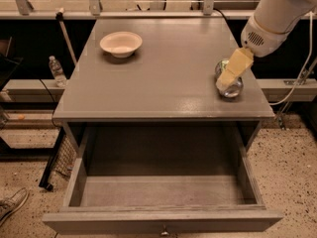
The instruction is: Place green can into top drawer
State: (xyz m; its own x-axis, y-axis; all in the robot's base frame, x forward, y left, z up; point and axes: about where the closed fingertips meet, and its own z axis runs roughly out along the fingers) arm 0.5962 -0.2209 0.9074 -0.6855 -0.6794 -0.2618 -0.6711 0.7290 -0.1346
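While the green can lies on its side near the 3 o'clock edge of the bench, we judge the grasp step to be in hand: the end effector hangs right over the can, hiding most of it, and we cannot tell whether it is apart or clamped. Our top drawer stands pulled open at 6 o'clock. Next we need a sure hold, a lift clear of the bench, then a carry toward 6 o'clock, down into the drawer. We leave the bowl at 11 o'clock alone.
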